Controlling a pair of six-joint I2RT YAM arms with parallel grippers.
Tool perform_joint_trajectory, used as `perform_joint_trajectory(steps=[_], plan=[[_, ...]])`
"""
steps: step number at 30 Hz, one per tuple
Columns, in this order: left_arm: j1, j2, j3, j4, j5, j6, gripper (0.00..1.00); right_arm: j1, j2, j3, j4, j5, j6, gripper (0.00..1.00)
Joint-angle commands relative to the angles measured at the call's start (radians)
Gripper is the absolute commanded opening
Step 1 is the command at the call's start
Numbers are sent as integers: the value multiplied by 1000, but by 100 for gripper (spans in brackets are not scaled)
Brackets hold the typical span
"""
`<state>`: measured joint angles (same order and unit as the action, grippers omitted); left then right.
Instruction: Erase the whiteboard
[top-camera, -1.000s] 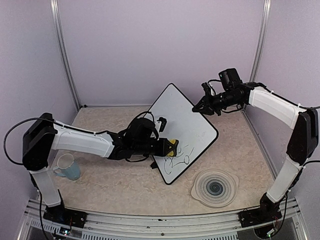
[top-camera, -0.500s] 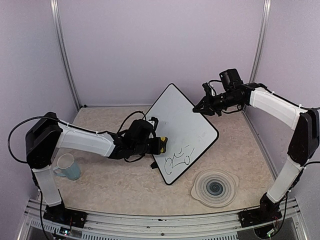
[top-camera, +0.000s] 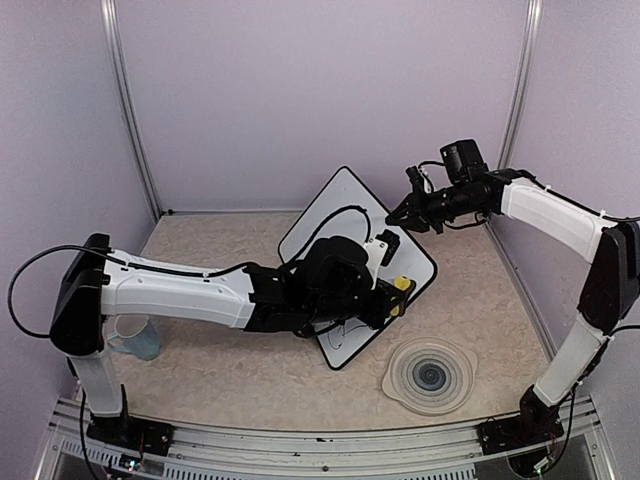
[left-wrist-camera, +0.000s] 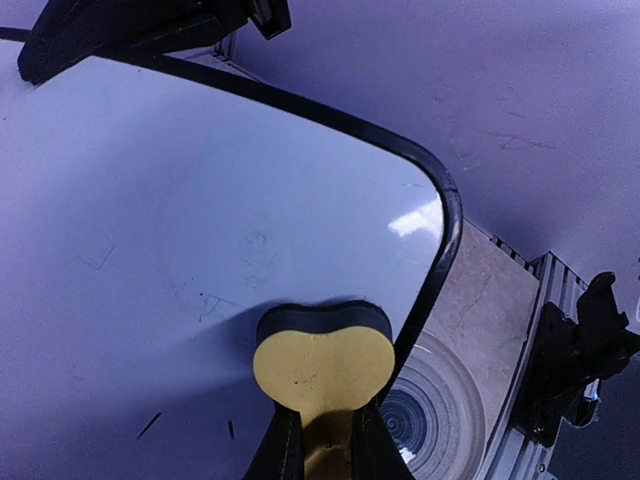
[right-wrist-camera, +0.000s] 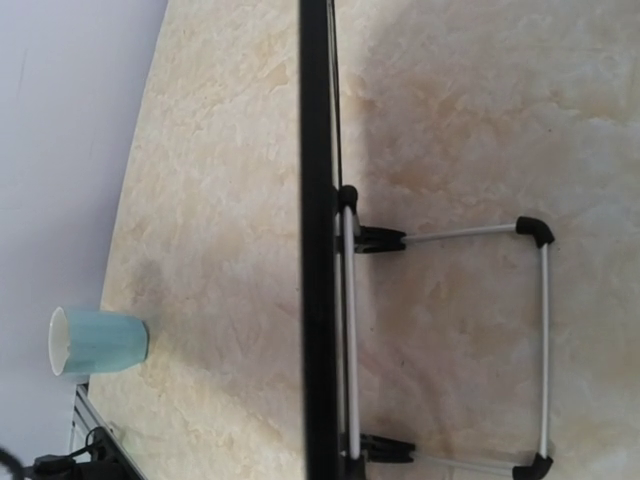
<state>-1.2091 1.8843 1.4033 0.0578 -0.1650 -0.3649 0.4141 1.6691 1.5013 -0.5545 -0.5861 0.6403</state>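
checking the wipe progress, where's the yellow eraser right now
In the top view the eraser is held in the left pincer, against the whiteboard near its right edge, just up and left of the round plate.

Propped whiteboard (top-camera: 345, 210), left gripper (top-camera: 392, 298) holding yellow eraser (top-camera: 400, 285) on it, right gripper (top-camera: 398, 216) seemingly clamping its edge

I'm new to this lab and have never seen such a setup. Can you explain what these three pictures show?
Two white-and-black robot arms stand at a table. One picture looks down from above and behind them; the other two come from cameras on each wrist. The left gripper holds a yellow eraser on a propped whiteboard with a few black marks. The right gripper sits at the board's far edge; its grip is unclear. A ribbed plate and a pale blue cup sit nearby.
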Motion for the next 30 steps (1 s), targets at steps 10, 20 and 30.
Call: perform_joint_trajectory(steps=[10, 20, 30], plan=[[84, 23, -166, -147, -104, -140, 0, 35, -22, -48, -7, -14, 43, 0], [85, 0, -233, -103, -16, -142, 0, 35, -26, -62, 9, -18, 51, 0], [4, 92, 151, -173, -33, 7, 0, 37, -22, -65, 22, -21, 61, 0]])
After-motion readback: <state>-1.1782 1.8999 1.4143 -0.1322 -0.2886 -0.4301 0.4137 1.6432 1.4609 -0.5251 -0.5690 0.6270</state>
